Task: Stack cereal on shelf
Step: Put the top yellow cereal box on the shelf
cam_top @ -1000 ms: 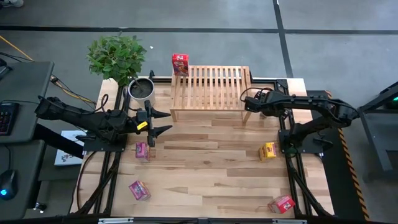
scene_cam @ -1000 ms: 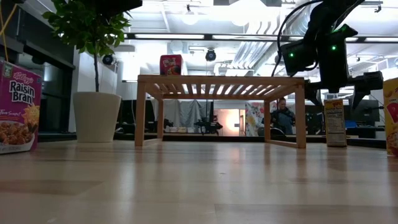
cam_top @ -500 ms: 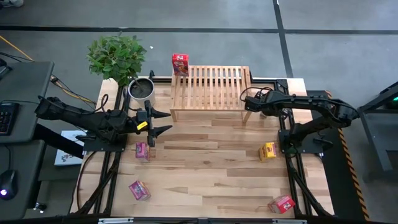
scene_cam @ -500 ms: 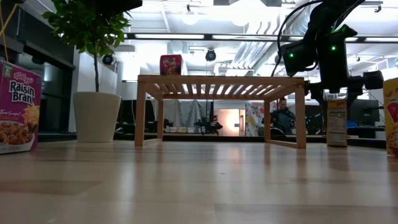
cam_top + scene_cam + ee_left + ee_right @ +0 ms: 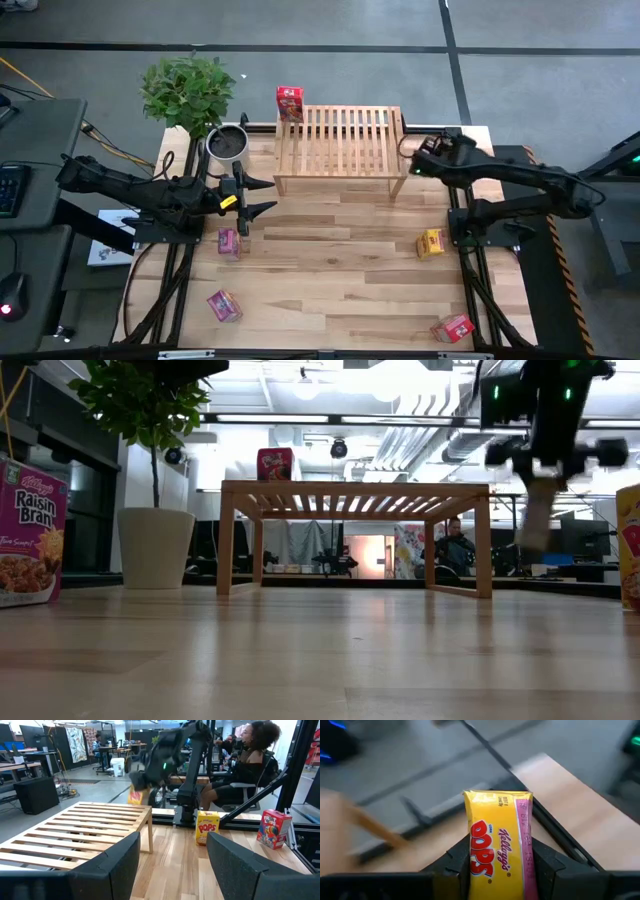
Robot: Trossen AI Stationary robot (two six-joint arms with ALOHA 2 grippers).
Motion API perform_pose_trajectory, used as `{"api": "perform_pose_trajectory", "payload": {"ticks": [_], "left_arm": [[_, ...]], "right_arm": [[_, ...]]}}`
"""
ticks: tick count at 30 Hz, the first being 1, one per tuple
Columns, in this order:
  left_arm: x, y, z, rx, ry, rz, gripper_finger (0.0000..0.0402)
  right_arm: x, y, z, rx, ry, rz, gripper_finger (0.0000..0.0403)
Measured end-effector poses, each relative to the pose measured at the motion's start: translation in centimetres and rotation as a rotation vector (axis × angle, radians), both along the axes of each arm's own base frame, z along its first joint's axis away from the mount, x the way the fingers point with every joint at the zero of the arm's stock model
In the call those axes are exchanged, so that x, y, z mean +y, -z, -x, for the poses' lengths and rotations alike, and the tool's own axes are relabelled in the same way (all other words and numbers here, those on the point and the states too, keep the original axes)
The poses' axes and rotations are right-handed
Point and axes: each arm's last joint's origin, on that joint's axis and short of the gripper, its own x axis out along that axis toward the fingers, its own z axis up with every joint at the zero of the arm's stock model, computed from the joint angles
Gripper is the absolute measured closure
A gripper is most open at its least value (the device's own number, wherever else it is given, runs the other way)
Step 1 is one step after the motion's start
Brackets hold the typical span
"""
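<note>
Right gripper [image 5: 501,870] is clamped on a yellow cereal box [image 5: 499,845], held in the air just off the shelf's [image 5: 340,140] 3 o'clock end. Left gripper [image 5: 256,196], fingers part open and empty, hovers at the shelf's 8 o'clock corner. One red box [image 5: 289,102] stands at the shelf's 10 o'clock corner. Two pink boxes [image 5: 229,241], another yellow box [image 5: 431,243] and another red box [image 5: 453,328] rest on the table [image 5: 340,270].

The shelf [image 5: 339,138] is showing pale, matt slatted wood; the tabletop [image 5: 330,280] is looking like smooth light planks with a soft sheen. The yellow cereal box [image 5: 499,845] is showing glossy printed cardboard between matt black plastic fingers [image 5: 454,865].
</note>
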Motion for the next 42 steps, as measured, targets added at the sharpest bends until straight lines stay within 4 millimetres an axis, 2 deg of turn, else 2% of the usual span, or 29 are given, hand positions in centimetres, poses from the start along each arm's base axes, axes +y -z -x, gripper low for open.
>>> {"api": "perform_pose_trajectory", "payload": {"ticks": [4, 8, 12, 16, 19, 23, 28, 32, 36, 42], "left_arm": [[0.0, 0.0, 0.0, -0.003, 0.0, 0.001, 0.0183], [0.0, 0.0, 0.0, -0.003, 0.0, 0.001, 0.0183], [0.0, 0.0, 0.0, -0.003, 0.0, 0.001, 0.0184], [0.0, 0.0, 0.0, -0.004, 0.0, 0.001, 0.0183], [0.0, 0.0, 0.0, -0.004, 0.0, 0.001, 0.0183], [0.0, 0.0, 0.0, 0.0, 0.0, 0.007, 0.0183], [0.0, 0.0, 0.0, 0.0, 0.0, 0.01, 0.0183], [0.0, 0.0, 0.0, -0.003, 0.0, 0.031, 0.0183], [-0.1, 0.1, 0.0, 0.002, 0.018, 0.035, 0.0183], [-0.2, 0.0, 0.0, -0.004, 0.053, 0.036, 0.0183]], "right_arm": [[0.5, -4.6, -0.6, -0.002, -0.163, 0.124, 0.028], [0.7, -9.8, -2.2, 0.052, -0.387, 0.212, 0.028], [0.4, -14.3, -5.2, 0.054, -0.83, 0.235, 0.0281], [0.1, -16.8, -8.8, 0.029, -1.154, 0.323, 0.0281], [-0.6, -17.2, -11.4, 0.13, -1.268, 0.339, 0.0281], [-1.7, -16.3, -14.9, 0.315, -1.406, 0.302, 0.0281], [-3.3, -15.0, -19.4, 0.479, -1.485, 0.296, 0.0281], [-5.3, -14.1, -22.3, 0.59, -1.545, 0.274, 0.0281], [-7.8, -13.7, -24.0, 0.622, -1.624, 0.235, 0.0281], [-10.8, -13.7, -24.3, 0.587, -1.788, 0.168, 0.0281]]}}
